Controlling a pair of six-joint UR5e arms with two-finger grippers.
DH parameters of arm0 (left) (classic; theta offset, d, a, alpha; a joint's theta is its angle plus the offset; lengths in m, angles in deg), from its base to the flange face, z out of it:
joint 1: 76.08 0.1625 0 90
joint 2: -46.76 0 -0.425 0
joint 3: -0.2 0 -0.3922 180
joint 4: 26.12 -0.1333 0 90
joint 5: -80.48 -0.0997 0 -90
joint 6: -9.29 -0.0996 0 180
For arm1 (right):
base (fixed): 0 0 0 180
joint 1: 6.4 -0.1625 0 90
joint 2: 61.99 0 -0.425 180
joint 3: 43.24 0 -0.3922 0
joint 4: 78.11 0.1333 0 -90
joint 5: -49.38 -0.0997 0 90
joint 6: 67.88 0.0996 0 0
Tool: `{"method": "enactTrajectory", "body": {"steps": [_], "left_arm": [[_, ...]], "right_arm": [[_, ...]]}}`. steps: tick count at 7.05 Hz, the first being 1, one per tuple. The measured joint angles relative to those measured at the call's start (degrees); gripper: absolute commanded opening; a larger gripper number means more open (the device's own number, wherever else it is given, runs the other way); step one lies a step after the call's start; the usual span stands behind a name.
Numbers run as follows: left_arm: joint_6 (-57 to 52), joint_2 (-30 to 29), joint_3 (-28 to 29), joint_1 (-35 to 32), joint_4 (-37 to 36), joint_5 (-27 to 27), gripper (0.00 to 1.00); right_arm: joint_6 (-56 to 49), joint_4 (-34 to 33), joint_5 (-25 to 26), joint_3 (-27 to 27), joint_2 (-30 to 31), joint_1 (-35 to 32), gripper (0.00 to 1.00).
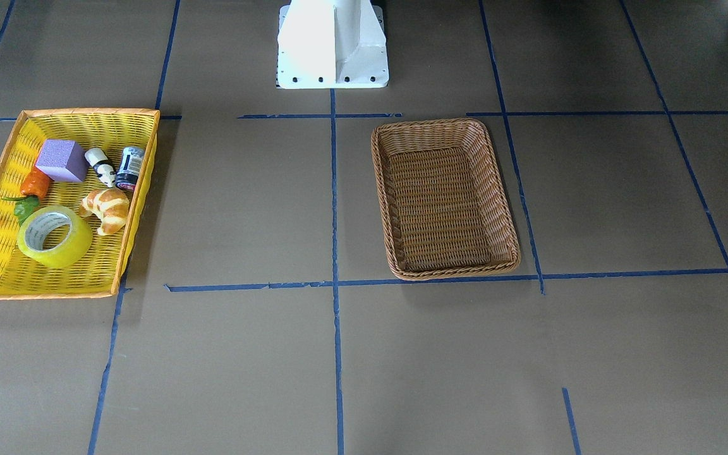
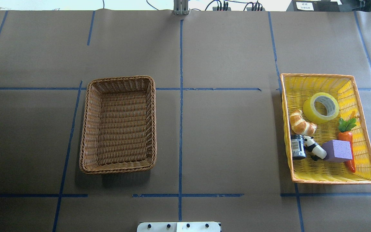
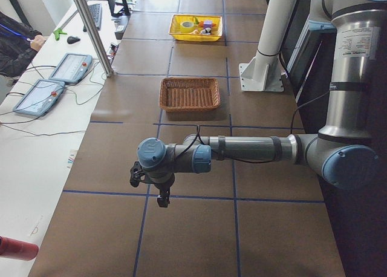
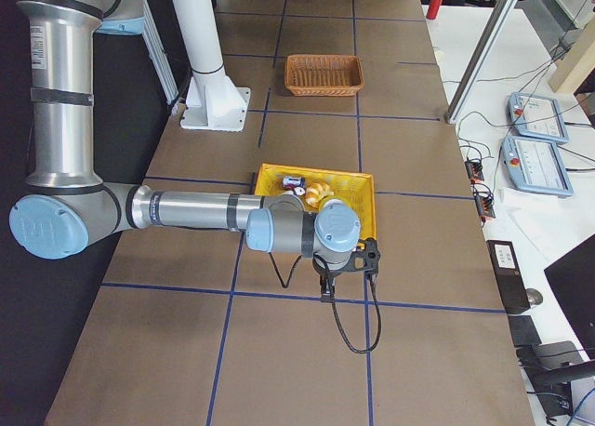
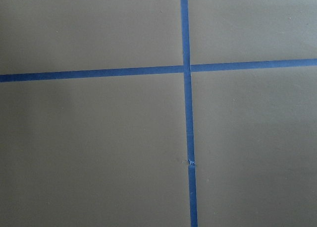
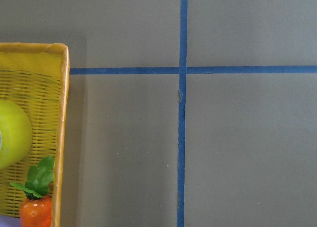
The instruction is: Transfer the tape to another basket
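The tape (image 2: pixel 321 108), a yellow-green roll with a white core, lies in the yellow basket (image 2: pixel 317 76) on my right side. It also shows in the front view (image 1: pixel 54 236) and at the left edge of the right wrist view (image 6: pixel 10 133). The brown wicker basket (image 2: pixel 119 83) stands empty on my left side (image 1: pixel 430 131). My left gripper (image 3: pixel 163 198) hangs over bare table, far from both baskets. My right gripper (image 4: pixel 327 291) hangs just beyond the yellow basket's outer side. Both grippers show only in the side views, so I cannot tell whether they are open or shut.
The yellow basket also holds a croissant (image 2: pixel 301 124), a purple block (image 2: pixel 337 150), a carrot (image 2: pixel 346 138), a panda figure (image 2: pixel 314 148) and a dark jar (image 2: pixel 298 146). The white robot base (image 1: pixel 332 44) stands midway along the table's back edge. Blue tape lines cross the brown table.
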Motion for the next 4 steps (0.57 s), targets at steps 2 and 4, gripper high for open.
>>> {"method": "enactTrajectory", "body": {"steps": [2,4], "left_arm": [[0.3,-0.1,0.0,0.0,0.0,0.0,1.0],[0.5,-0.2,0.0,0.1,0.1,0.0,1.0]], "right_arm": [[0.0,0.1,0.1,0.0,0.0,-0.1,1.0],[-0.1,0.2,0.2,0.0,0.1,-0.1,1.0]]}}
